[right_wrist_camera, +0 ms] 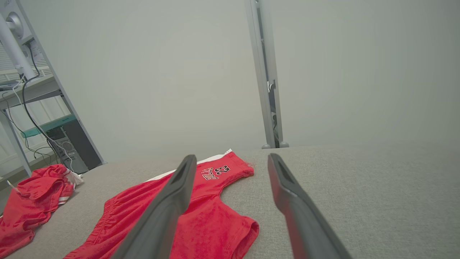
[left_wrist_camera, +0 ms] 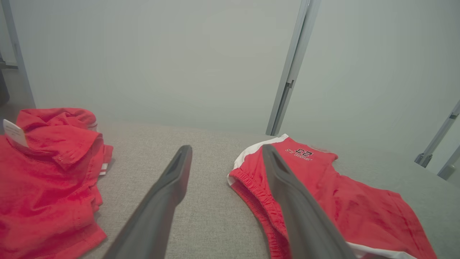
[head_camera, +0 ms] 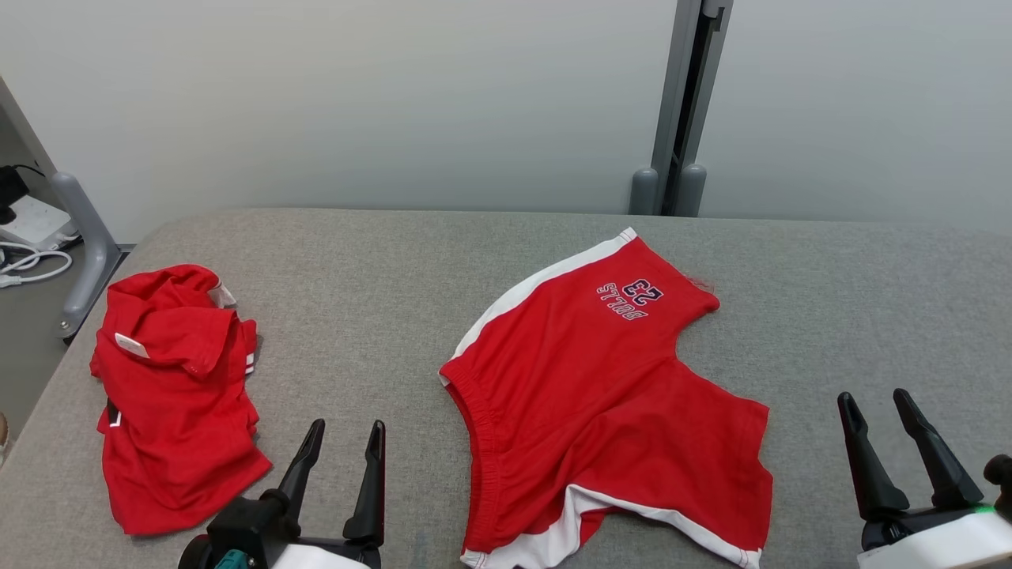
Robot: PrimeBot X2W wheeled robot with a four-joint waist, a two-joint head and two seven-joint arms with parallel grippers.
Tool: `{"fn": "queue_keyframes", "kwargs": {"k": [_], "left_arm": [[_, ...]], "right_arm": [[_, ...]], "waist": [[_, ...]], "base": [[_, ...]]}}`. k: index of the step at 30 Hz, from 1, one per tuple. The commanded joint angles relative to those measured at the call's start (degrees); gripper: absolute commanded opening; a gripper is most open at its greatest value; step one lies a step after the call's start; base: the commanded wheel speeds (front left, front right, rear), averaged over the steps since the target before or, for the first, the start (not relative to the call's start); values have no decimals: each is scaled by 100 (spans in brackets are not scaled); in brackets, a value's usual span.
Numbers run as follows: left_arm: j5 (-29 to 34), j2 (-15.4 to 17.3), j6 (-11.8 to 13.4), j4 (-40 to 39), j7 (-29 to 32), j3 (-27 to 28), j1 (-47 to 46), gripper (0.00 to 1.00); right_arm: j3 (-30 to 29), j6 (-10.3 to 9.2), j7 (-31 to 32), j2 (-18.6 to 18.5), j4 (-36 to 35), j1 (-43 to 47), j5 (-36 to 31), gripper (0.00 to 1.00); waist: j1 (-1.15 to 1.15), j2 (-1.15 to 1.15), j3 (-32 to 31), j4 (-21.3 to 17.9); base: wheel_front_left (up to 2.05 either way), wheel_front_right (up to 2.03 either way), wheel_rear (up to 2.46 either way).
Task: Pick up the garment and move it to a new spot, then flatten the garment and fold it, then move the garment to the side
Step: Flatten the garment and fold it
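L gripper [head_camera: 346,433]: fingers being held wide, empty.
R gripper [head_camera: 874,401]: fingers being held wide, empty.
Red shorts [head_camera: 601,395]: being shown spread on grey table [head_camera: 356,261], btwn grippers.

In the left wrist view, one finger [left_wrist_camera: 298,208] of the left end effector [left_wrist_camera: 226,147] hid a strip of the red shorts [left_wrist_camera: 363,208], whose near hem ran off the bottom edge; their lettering was too small to read there. The crumpled red garment [left_wrist_camera: 43,187] was cut by the left edge, and the print on its white tag [left_wrist_camera: 14,132] was illegible. In the head view, the right end effector [head_camera: 874,395] lost its wrist below the bottom edge.
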Motion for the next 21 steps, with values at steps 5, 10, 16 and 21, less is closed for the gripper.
{"fn": "queue_keyframes", "kwargs": {"k": [5, 10, 16, 21], "left_arm": [[-63, 18, 10, 26, -15, -118, 1, 100], [18, 19, -288, 580, -15, -597, 38, 100], [296, 24, -630, 1524, -15, -1224, -147, 100], [305, 23, -714, 2109, -15, -1468, -377, 100]], "right_arm": [[40, 1, -10, 7, 50, 64, -61, 100], [17, 1, -10, -30, 158, 98, 22, 100], [-51, 1, -10, -40, 368, 19, 77, 100], [-2, 1, -10, -48, 484, 16, 107, 100]], "waist": [[0, 0, 18, -14], [0, 0, 25, -42], [0, 0, 63, -94], [0, 0, 87, -118]], "base": [[0, 0, 0], [0, 0, 0], [0, 0, 0], [0, 0, 0]]}}
